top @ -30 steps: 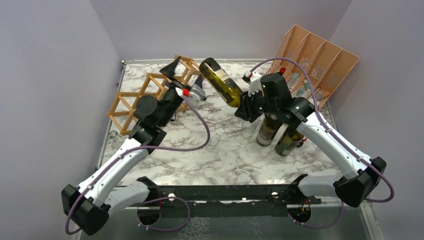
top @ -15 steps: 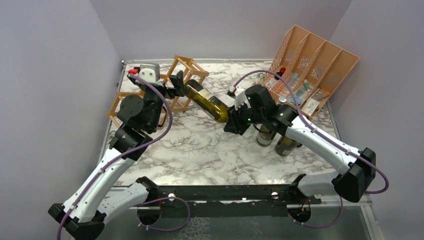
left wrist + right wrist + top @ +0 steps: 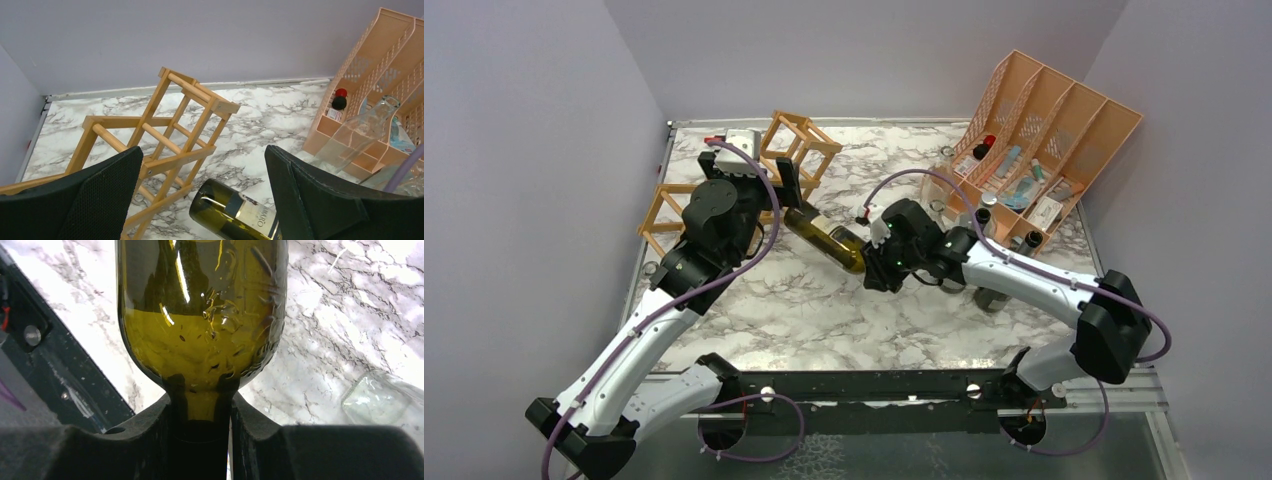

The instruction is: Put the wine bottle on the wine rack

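A white marble-patterned table (image 3: pixel 874 310) is enclosed by plain lilac walls. At its far left the wine rack (image 3: pixel 794 145), a lattice of thin tan sticks, is set at a slant, and its open cells are seen close up in the left wrist view (image 3: pixel 192 90). At the far right a peach slotted file organizer (image 3: pixel 1064 110) is leaned against the wall, with small items held in its compartments. A clear glass bottle (image 3: pixel 355 135) is seen tilted in front of it.

The wine bottle (image 3: pixel 824 238), dark olive green, is held nearly level above the table centre, with its base turned towards the rack. Its neck is clamped between the fingers of the right gripper (image 3: pixel 200 410), as is shown plainly in the right wrist view. The bottle's base (image 3: pixel 230 212) is placed just beside the rack's near lower sticks, outside any cell; whether they touch cannot be told. The left gripper (image 3: pixel 202 155) is spread wide with nothing held, higher up than the bottle's base.
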You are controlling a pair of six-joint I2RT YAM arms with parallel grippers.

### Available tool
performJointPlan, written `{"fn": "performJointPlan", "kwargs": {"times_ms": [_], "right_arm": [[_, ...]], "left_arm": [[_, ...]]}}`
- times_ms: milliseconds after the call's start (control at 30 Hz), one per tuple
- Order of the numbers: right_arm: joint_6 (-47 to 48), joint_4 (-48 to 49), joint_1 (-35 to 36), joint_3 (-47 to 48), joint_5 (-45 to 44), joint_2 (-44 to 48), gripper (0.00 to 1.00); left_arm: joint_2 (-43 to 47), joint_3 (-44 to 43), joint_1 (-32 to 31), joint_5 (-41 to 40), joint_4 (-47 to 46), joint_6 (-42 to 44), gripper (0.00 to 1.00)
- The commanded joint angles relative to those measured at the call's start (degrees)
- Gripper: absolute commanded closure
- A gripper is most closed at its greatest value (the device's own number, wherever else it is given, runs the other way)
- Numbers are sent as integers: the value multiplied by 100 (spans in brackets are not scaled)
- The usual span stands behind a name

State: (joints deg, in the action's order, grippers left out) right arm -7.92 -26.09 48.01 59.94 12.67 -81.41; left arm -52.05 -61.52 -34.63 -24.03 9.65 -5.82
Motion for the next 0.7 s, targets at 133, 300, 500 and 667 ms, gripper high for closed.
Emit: {"fn": "performJointPlan", "kwargs": {"times_ms": [133,300,500,667], "right_arm": [[-136,1109,86,432,-669,-507,99],[-207,1271,110,553,-626,-773,99],[-294,1526,139,668,-708,-1052,99],[-350,1621,143,811,-730,-1259,99]], "left_arm": [[-46,-84,-26,68,94,128,1],[-100,-159,-26,205,170,143,1],[-238,-373,-27,341,370,132,1],[-262,-405,-26,359,448,85,1]]}}
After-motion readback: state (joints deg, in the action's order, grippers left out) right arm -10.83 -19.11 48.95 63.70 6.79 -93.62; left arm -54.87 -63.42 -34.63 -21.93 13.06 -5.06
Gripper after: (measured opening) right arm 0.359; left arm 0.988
